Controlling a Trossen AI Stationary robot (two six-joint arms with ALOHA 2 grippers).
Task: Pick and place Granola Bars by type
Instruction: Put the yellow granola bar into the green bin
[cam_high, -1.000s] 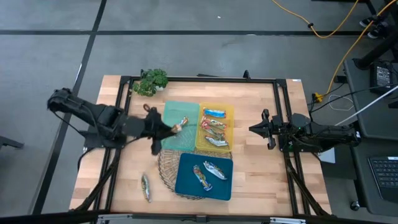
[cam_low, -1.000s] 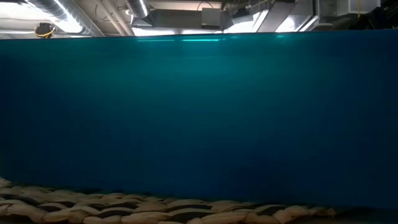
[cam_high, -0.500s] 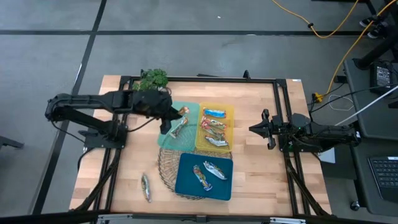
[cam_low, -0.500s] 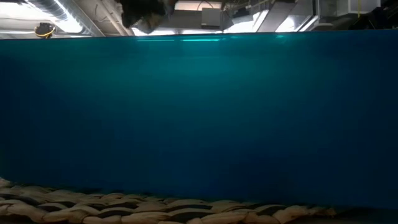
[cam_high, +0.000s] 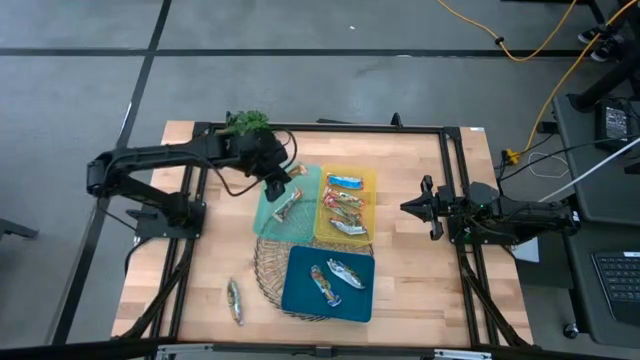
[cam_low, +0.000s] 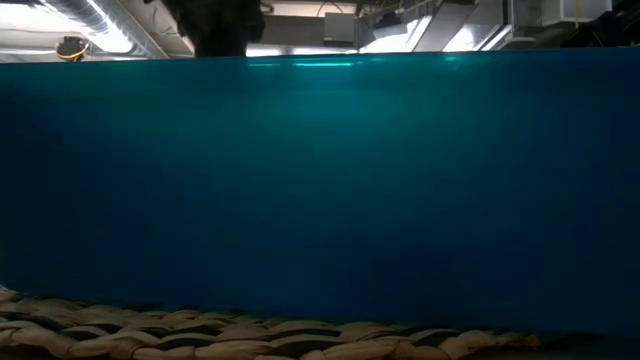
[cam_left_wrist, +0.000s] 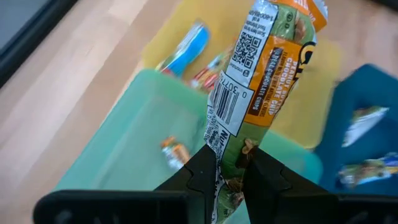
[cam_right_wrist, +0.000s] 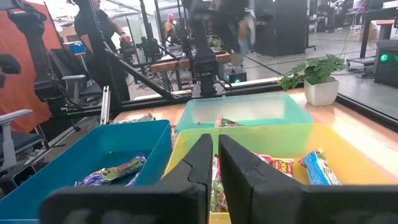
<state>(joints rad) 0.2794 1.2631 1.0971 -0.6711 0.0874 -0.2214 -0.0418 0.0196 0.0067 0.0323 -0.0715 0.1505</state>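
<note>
A green-and-orange foil granola bar (cam_left_wrist: 261, 74) is held pinched in the left gripper (cam_high: 277, 186), above the pale green plastic tray (cam_high: 270, 215) where one bar (cam_high: 286, 207) already lies. The placing step is in hand; next, lowering and release into that tray seem called for. The right gripper (cam_high: 407, 208) waits at the table's right, fingers nearly closed on nothing.

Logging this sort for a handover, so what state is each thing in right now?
Left gripper: jaws shut on green-orange bar, held over mint tray.
Right gripper: parked at table's right side, jaws nearly closed, empty.
Yellow tray: holds several bars.
Blue tray: holds two bars.
Loose bar: lying on table.
</note>
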